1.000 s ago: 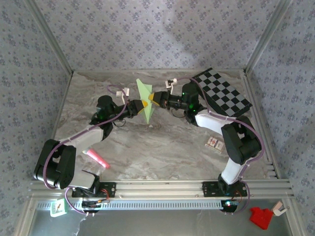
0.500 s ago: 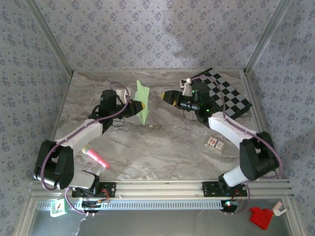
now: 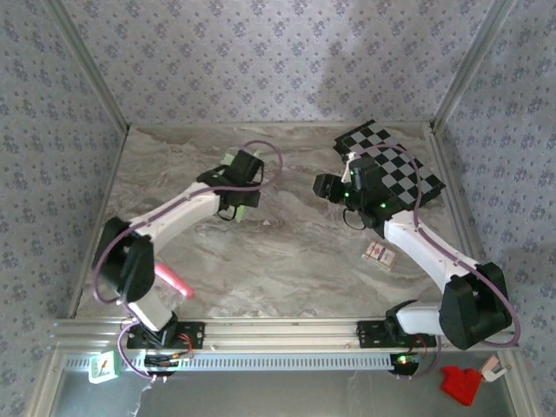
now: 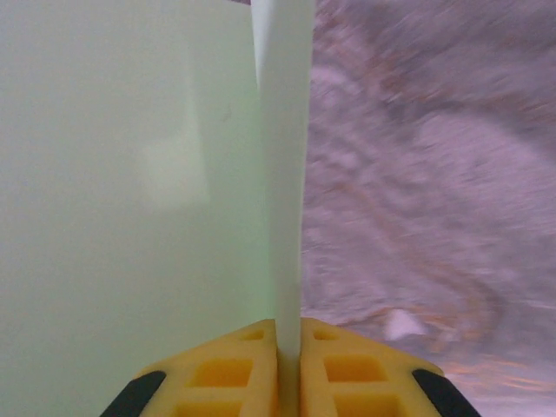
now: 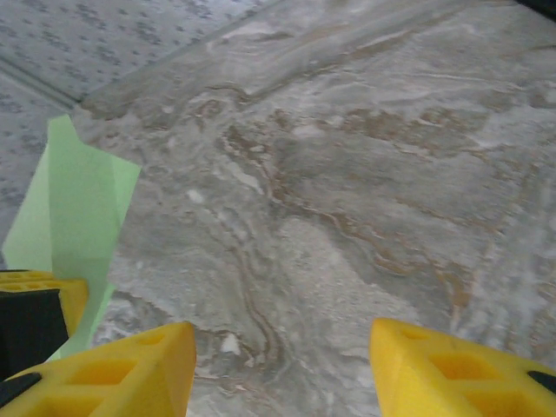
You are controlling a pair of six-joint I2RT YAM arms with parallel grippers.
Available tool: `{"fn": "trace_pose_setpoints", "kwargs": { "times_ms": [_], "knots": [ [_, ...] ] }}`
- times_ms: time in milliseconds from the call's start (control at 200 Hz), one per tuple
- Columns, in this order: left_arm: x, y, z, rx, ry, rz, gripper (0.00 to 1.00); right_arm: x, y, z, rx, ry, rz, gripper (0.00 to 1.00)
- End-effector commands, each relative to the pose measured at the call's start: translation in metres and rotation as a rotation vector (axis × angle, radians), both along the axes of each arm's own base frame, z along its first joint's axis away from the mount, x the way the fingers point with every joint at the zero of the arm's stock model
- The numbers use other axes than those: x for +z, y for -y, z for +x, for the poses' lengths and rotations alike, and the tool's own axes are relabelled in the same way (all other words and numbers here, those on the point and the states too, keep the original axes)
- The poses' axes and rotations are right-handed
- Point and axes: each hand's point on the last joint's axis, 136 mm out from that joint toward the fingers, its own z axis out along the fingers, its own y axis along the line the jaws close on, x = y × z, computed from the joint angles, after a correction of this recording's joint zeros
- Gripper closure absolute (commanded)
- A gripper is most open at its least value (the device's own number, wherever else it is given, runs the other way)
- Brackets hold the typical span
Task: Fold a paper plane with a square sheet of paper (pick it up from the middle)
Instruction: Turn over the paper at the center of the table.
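While you are looking through the left wrist camera, the paper plane (image 4: 130, 191) is standing edge-on in front of you. Its long axis is running straight away from the left gripper (image 4: 288, 347) toward the top of the frame, and one pale green face is spreading across the left half. The yellow fingers (image 4: 226, 369) are pressing together on its near end, so this gripper is clamping the plane.

From the right wrist camera you are seeing the same plane rising along the left edge. Its narrower end is pointing up toward the far wall, and its lower part is sitting against the left gripper's yellow pad. You cannot tell from these views whether that upper end is the sharp nose.

Your right gripper (image 5: 280, 347) is hanging with its fingers spread wide, gripping nothing, with bare marble table (image 5: 347, 174) showing between them. It is facing the plane from the right, apart from it.

Farther out, in the overhead view, the chequered board (image 3: 395, 169) is lying at the far right behind the right wrist. A small card (image 3: 378, 254) is lying beside the right forearm, and a pink marker (image 3: 174, 282) is lying near the left arm's base.
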Motion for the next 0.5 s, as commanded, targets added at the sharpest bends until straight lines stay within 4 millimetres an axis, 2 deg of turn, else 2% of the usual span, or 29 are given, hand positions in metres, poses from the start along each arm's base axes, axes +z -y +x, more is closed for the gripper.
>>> {"fn": "trace_pose_setpoints", "kwargs": {
  "times_ms": [0,260,495],
  "knots": [
    [-0.008,-0.043,0.002,0.058,0.006,0.364,0.87,-0.011,0.019,-0.005,-0.053,-0.026,-0.054,0.43],
    [-0.049,-0.034,0.011,0.038,-0.024,0.623,0.87,-0.024,0.035,-0.009,-0.109,-0.062,-0.047,0.43],
    [-0.083,-0.021,0.008,0.03,-0.059,0.682,0.86,-0.032,0.043,-0.011,-0.133,-0.089,-0.041,0.43]
  ]
}}
